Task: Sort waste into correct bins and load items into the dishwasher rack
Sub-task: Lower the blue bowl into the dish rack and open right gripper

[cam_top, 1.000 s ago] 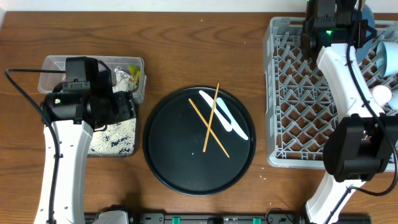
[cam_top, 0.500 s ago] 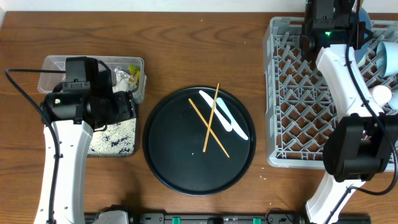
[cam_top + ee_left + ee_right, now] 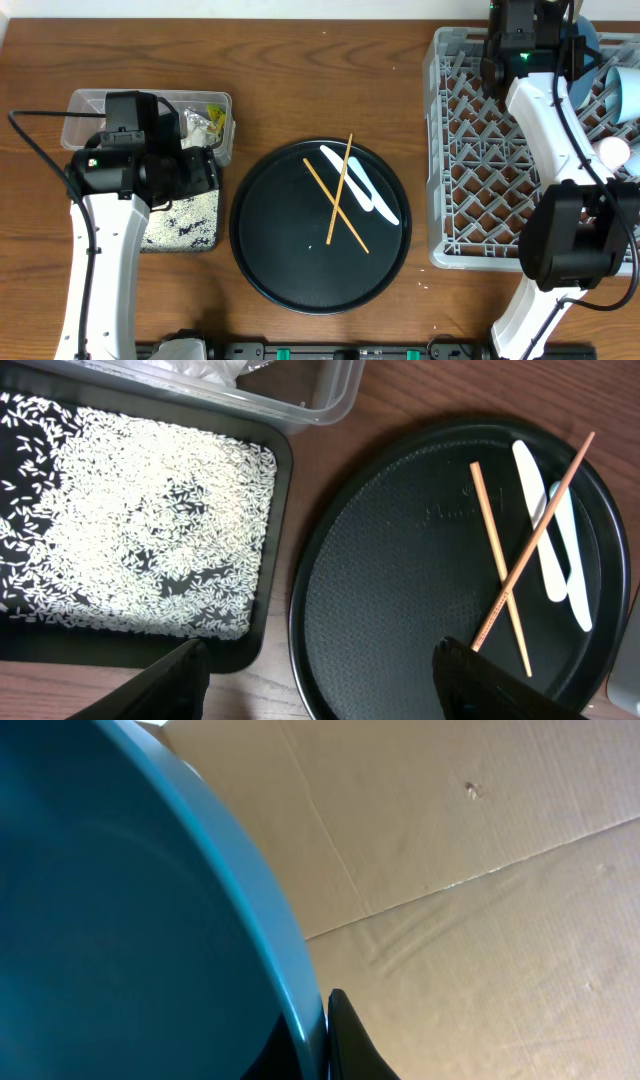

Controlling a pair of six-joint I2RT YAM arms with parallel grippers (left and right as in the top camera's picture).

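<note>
Right gripper (image 3: 318, 1042) is pinched shut on the rim of the large blue bowl (image 3: 120, 900). One dark finger lies against the rim's outer edge in the wrist view, and the inner finger is mostly hidden. From overhead, the bowl is at the far right corner of the dishwasher rack (image 3: 432, 150). The arm covers much of it, so I cannot tell how it leans among the pegs.

The hold is on a thin rim only, so the bowl could pivot or slip under its own weight. If released before it settles between pegs, it may tip onto the small whitish cup (image 3: 612, 150) near it on the rack's right side.

Well apart, on the round black tray (image 3: 262, 250) at mid-worktop, the thin wooden chopsticks (image 3: 340, 190) lie crossed over the two white plastic knives (image 3: 380, 206), not yet loaded. They are flat and slender, and I judge they would roll or skid under a poorly centred pinch.

Left gripper (image 3: 318, 660) is wide open and empty, hovering over the gap between that round tray and the shallow black tray (image 3: 278, 560). The black tray holds the loose white rice grains (image 3: 130, 530). Just beyond it is the clear plastic tub (image 3: 325, 400), which holds the tissue paper (image 3: 195, 125) and the snack wrapper (image 3: 214, 113). A low or careless move here could knock the tray's rim and scatter rice across the worktop.
</note>
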